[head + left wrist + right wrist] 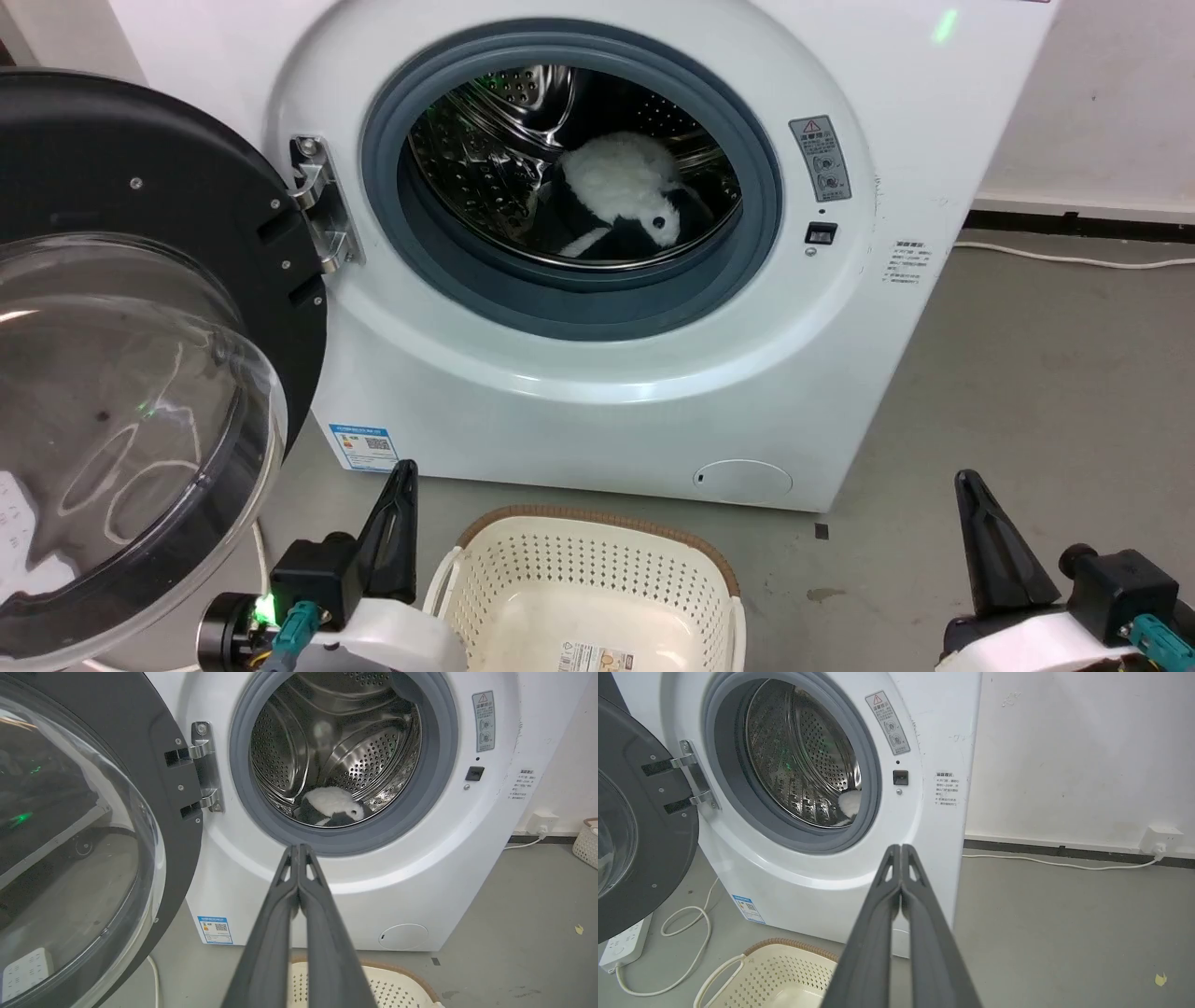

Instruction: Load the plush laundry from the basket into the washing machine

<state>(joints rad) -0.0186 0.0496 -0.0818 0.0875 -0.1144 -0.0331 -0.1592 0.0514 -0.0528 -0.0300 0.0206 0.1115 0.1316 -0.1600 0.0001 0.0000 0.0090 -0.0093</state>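
Left fingers (280,914) and right fingers (880,914) are pressed together, tip to tip, holding nothing. They sit either side of the basket (579,569) on the floor. Plush laundry (625,187) lies in the drum of the washing machine (597,411) — door (187,168) swung open.

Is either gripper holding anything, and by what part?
Nothing is held: left gripper and right gripper are shut empty; the fluffy black-and-white plush lies in the steel drum.

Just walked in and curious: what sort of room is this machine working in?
Likely a laundry room, or a test space set up as one: a white front-loading washing machine with its door open, a cream laundry basket before it, bare grey floor.
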